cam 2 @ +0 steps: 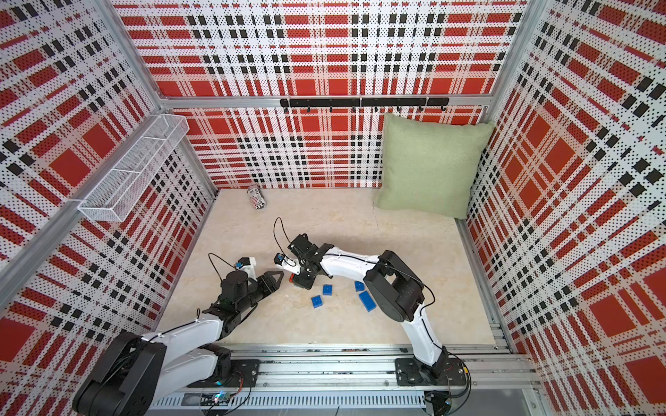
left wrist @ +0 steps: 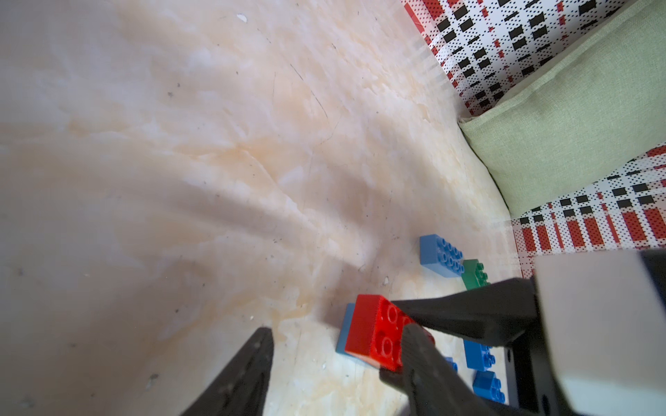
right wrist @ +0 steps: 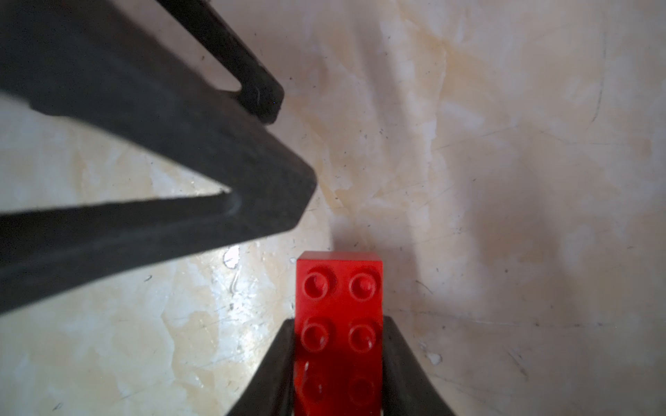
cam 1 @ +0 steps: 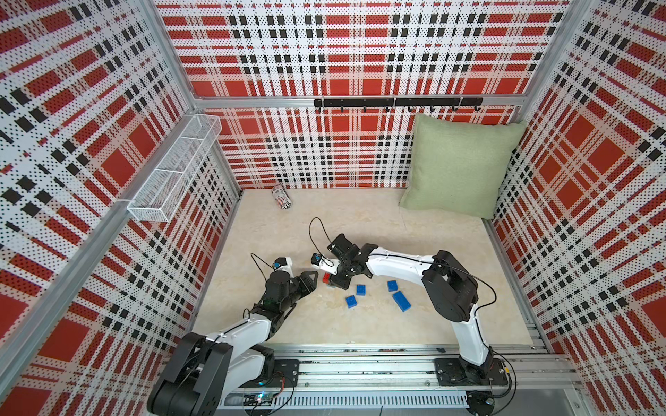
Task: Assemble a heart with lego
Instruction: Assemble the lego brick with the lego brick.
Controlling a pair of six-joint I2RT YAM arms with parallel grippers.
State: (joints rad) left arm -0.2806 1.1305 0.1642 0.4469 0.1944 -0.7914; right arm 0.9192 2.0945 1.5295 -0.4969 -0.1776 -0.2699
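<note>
The right gripper (right wrist: 338, 321) is clamped on the red brick (right wrist: 338, 284). It pinches the long sides near one end, and the free end juts out just above the table (cam 1: 360, 230). In the left wrist view a blue brick (left wrist: 345, 336) shows at the red one's lower edge, though I cannot tell whether the two are pressed together. The left gripper (cam 1: 312, 278) hangs half parted and empty, its tips close beside the red brick. That closeness is the main danger: if either arm shifts sideways, the fingers could knock together or nudge the brick askew in its hold. Because the grip sits toward one end, a push down onto studs could lever the brick and let it pivot or pop loose. With nothing pinning the lower brick, it may slide on the smooth table instead of locking. The other pieces lie near: small blue bricks (cam 1: 361, 289) sit just beside the right gripper, and a long blue brick (left wrist: 441, 255) lies next to a green brick (left wrist: 475, 275). A sweeping arm could scatter them. No heart is formed yet.
</note>
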